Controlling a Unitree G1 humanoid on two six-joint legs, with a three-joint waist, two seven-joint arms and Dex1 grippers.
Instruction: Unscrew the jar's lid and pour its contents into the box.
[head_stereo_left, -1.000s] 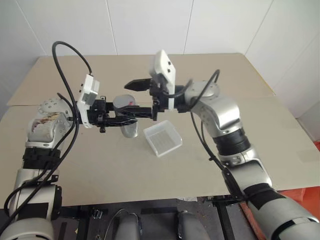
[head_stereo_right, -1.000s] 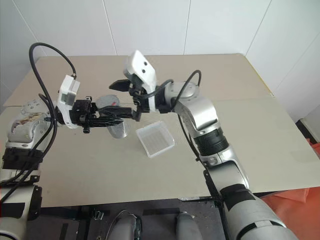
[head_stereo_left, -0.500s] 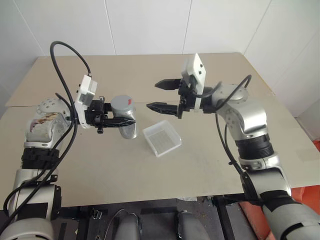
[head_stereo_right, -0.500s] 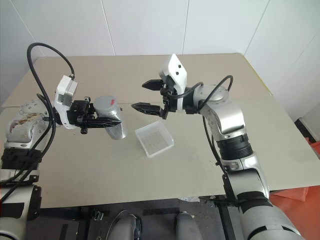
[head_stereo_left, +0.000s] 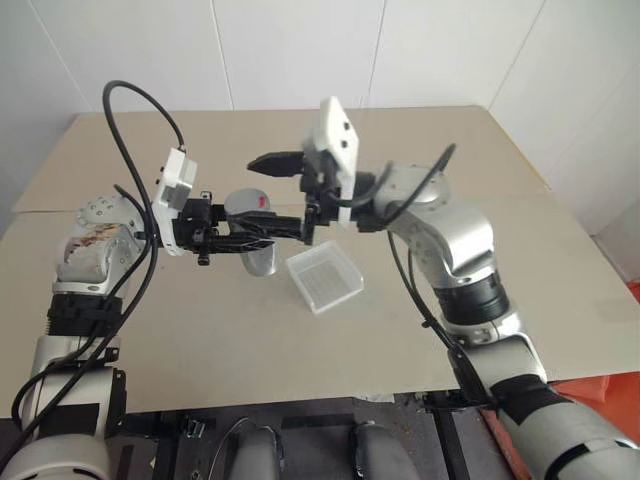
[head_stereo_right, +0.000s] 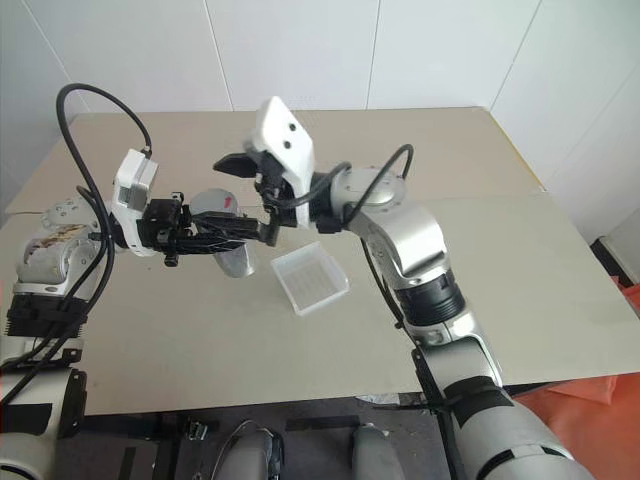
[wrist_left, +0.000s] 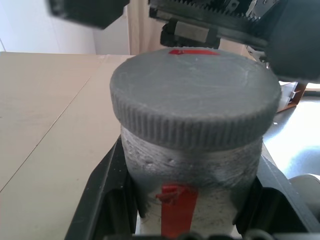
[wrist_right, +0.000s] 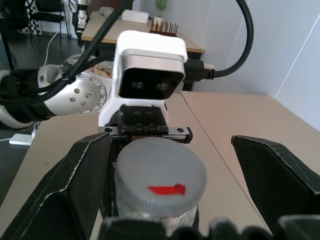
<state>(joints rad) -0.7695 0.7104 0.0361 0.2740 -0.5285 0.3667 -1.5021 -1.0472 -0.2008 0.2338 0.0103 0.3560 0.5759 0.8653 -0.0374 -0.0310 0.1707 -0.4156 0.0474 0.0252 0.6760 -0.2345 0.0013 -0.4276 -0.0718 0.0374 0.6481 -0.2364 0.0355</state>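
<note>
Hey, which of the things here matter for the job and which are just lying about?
For the job: jar; lid; box; left gripper holding the jar; right gripper, open around the lid.

Lying about: table only, as support.

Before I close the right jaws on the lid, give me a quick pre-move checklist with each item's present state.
1. Jar held firmly by left gripper: ok, jaws shut on its body.
2. Lid still on the jar: ok, seated.
3. Right gripper open: ok, jaws spread wide.
4. Lid between the right jaws: ok, one finger each side, apart from it.
5. Box ready on the table: ok, upright beside the jar.
6. Contents inside jar: cannot tell, lid covers them.
</note>
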